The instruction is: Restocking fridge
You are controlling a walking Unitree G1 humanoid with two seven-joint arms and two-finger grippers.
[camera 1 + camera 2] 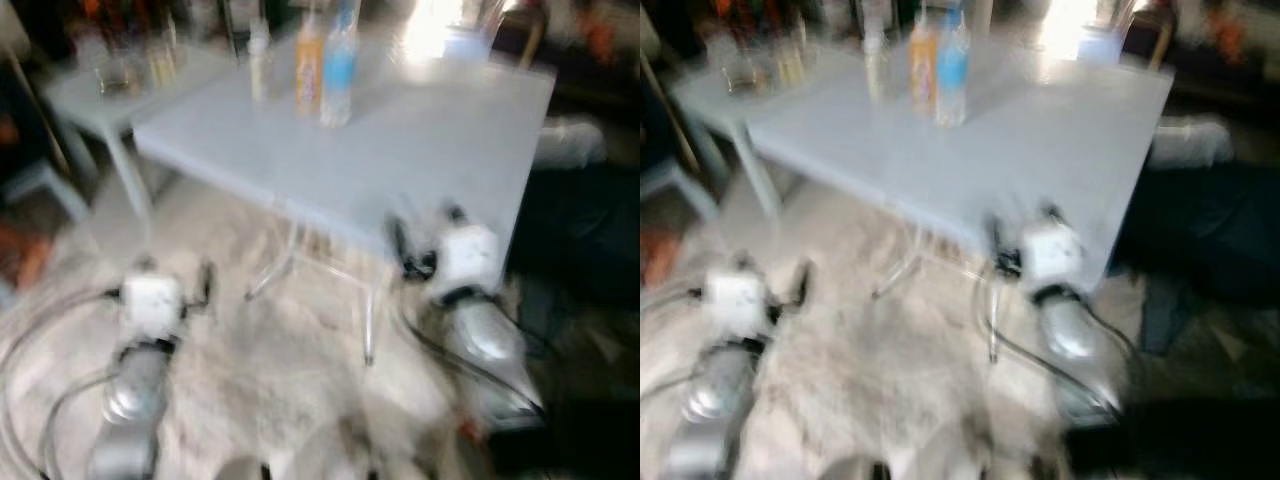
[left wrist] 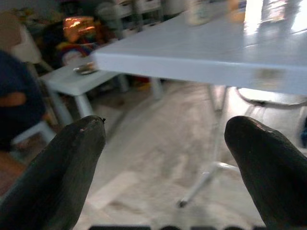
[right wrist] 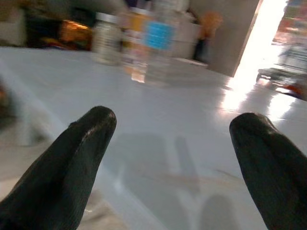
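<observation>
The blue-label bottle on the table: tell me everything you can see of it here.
The blue-label bottle is a clear, plastic-looking bottle with a bright blue band round its middle. It stands upright on the pale grey table, toward the far side, close beside an orange bottle on the robot's left, with a small whitish bottle beyond that. Blur hides any print and the cap. Nothing grips it: the right pincer, open, is over the table's near part, well short of it.

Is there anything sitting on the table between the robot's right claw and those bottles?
No: between the right gripper and the bottles lies only bare white table, plain in the right wrist view.
</observation>
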